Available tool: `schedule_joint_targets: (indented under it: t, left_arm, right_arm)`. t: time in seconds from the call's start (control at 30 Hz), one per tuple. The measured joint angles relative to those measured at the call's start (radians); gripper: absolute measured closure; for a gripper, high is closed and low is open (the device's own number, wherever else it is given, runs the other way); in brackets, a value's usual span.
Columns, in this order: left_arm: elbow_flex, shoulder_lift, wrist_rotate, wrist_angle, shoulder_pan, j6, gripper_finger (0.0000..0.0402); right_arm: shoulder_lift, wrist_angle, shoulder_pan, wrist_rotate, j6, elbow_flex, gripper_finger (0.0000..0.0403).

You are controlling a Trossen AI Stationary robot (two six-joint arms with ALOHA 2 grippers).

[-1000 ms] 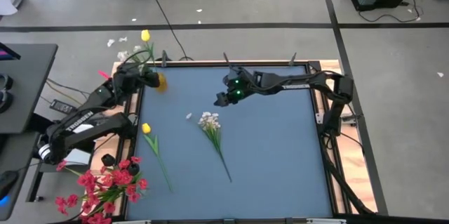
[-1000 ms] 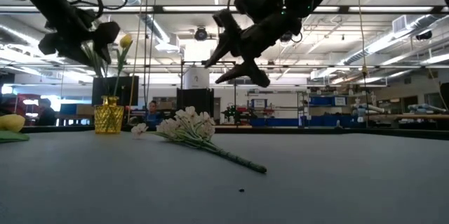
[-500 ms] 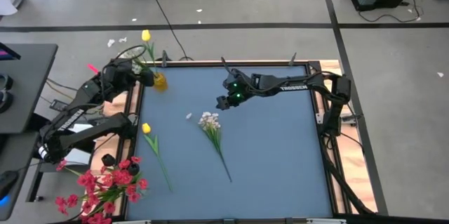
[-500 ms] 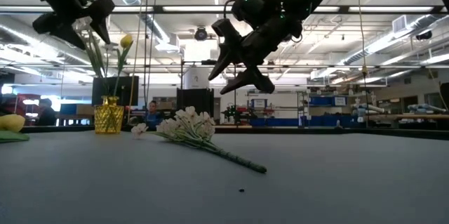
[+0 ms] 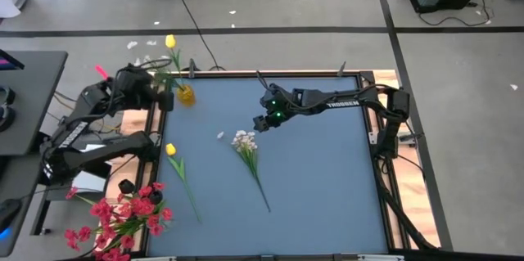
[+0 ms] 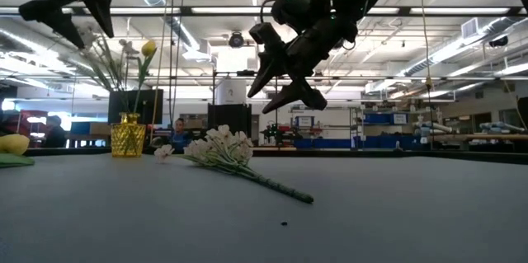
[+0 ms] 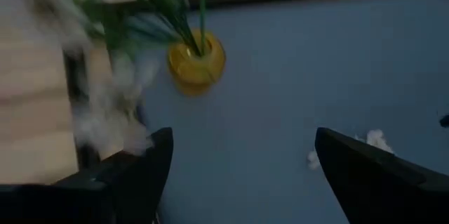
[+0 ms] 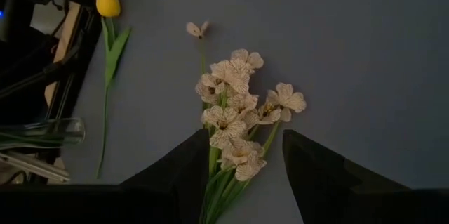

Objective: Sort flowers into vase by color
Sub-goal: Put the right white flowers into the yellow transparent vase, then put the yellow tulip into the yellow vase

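Observation:
A white-blossom sprig (image 5: 248, 150) (image 6: 223, 149) (image 8: 238, 119) lies flat mid-table. My right gripper (image 5: 260, 122) (image 6: 276, 90) (image 8: 245, 182) hovers open above its blossom end, one finger on either side, touching nothing. A yellow vase (image 5: 186, 95) (image 6: 128, 135) (image 7: 196, 61) stands at the far left corner with a yellow tulip (image 5: 169, 42) (image 6: 148, 48) standing in it. My left gripper (image 5: 151, 89) (image 6: 70, 3) (image 7: 242, 175) is open, raised beside the vase past the table's left edge. A second yellow tulip (image 5: 171, 150) (image 8: 107, 1) lies near the left edge.
Red blossom sprigs (image 5: 123, 216) bunch off the table's near left corner. A loose white blossom (image 5: 220, 135) (image 8: 196, 29) lies left of the white sprig. The table's right half (image 5: 327, 179) is bare blue surface. People and shelving show in the room behind.
My left gripper has drawn back from the yellow vase, moving up and toward the table's left edge; the tulip stays standing in the vase. My right gripper has come down a little toward the white sprig's blossoms. The sprigs on the table have not moved.

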Motion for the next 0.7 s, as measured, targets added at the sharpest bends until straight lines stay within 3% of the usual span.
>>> schedule_joint_targets:
  t: [0.37, 0.7]
  left_arm:
    - [0.0, 0.072, -0.002, -0.106, -0.193, -0.277, 0.005]
    - [-0.001, 0.246, -0.037, -0.106, -0.36, -0.388, 0.0074]
  right_arm:
    - [0.0, -0.001, 0.008, -0.024, 0.0, 0.0, 0.0213]
    - [0.0, -0.002, 0.006, -0.019, -0.01, 0.0, 0.0213]
